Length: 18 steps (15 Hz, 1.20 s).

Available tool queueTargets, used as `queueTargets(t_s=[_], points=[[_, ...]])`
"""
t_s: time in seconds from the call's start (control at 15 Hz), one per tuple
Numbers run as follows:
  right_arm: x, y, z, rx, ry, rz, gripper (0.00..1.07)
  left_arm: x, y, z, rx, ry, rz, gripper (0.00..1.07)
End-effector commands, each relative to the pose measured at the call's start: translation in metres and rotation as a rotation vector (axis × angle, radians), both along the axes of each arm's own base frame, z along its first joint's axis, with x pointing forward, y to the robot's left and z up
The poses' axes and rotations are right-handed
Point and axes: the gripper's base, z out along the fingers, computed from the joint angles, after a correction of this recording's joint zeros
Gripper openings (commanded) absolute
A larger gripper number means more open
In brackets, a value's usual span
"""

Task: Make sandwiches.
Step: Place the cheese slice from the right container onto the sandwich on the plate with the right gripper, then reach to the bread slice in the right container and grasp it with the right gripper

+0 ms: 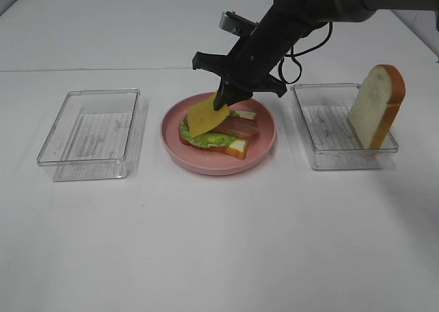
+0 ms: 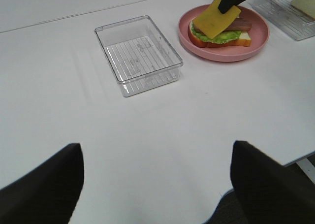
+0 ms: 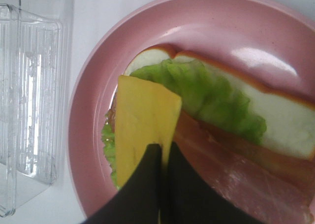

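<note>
The right hand (image 1: 221,101) is clamped on a yellow cheese slice (image 1: 204,118), holding it tilted over the open sandwich (image 1: 218,135) on the pink plate (image 1: 218,162) at the middle of the surface (image 1: 219,250). The sandwich shows a bread base, lettuce (image 3: 211,98) and bacon (image 3: 236,160); whether the cheese's low edge touches the lettuce is hard to tell. A bread slice (image 1: 376,106) leans in the right tray (image 1: 322,158). The left tray (image 1: 91,134) sits toward the left edge. The left hand's fingers (image 2: 42,189) stand wide apart near the front edge, holding nothing.
</note>
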Motion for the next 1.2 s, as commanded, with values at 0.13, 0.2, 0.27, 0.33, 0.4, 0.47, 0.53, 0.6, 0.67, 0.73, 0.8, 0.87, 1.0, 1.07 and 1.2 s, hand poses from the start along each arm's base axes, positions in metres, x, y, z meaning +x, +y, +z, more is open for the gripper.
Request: queueTargets(t_s=[0.13,0.2,0.27,0.33,0.4,0.47,0.53,0.6,0.67,0.73,0.8,0.87,1.0,1.07,1.2], points=[[0.0,-0.001,-0.001,-0.009,0.004,0.001,0.36,-0.002,0.001,-0.001,-0.004,-0.018,0.0,0.78],[0.0,-0.001,0.0,-0.01,0.006,0.008,0.45,-0.002,0.001,-0.001,-0.004,-0.018,0.0,0.78],[0.0,-0.002,0.003,-0.012,0.001,0.011,0.69,-0.002,0.001,-0.001,-0.004,-0.018,0.0,0.78],[-0.001,-0.002,0.005,-0.013,-0.006,0.013,0.75,-0.002,0.001,-0.001,-0.004,-0.018,0.0,0.78],[-0.001,-0.003,0.014,-0.028,-0.027,0.023,0.79,-0.002,0.001,-0.001,-0.004,-0.018,0.0,0.78],[-0.002,-0.005,0.021,-0.044,-0.045,0.034,0.79,-0.002,0.001,-0.001,-0.004,-0.018,0.0,0.78],[-0.003,-0.007,0.028,-0.062,-0.062,0.042,0.79,-0.002,0.001,-0.001,-0.004,-0.018,0.0,0.78],[-0.004,-0.012,0.039,-0.097,-0.086,0.045,0.79,-0.002,0.001,-0.001,-0.004,-0.018,0.0,0.78],[-0.006,-0.016,0.05,-0.128,-0.105,0.041,0.79,-0.002,0.001,-0.001,-0.004,-0.018,0.0,0.78],[-0.007,-0.022,0.063,-0.181,-0.138,0.046,0.79,-0.002,0.001,-0.001,-0.004,-0.018,0.0,0.78],[-0.009,-0.025,0.069,-0.211,-0.153,0.045,0.79,-0.002,0.001,-0.001,-0.004,-0.018,0.0,0.78],[-0.012,-0.036,0.087,-0.297,-0.185,0.031,0.79,-0.002,0.001,-0.001,-0.004,-0.018,0.0,0.78],[-0.017,-0.049,0.105,-0.4,-0.22,0.024,0.79,-0.002,0.001,-0.001,-0.004,-0.018,0.0,0.78],[-0.021,-0.057,0.117,-0.467,-0.236,0.026,0.79,-0.002,0.001,-0.001,-0.004,-0.018,0.0,0.78],[-0.028,-0.07,0.133,-0.554,-0.229,0.022,0.79,-0.002,0.001,-0.001,-0.004,-0.018,0.0,0.78]])
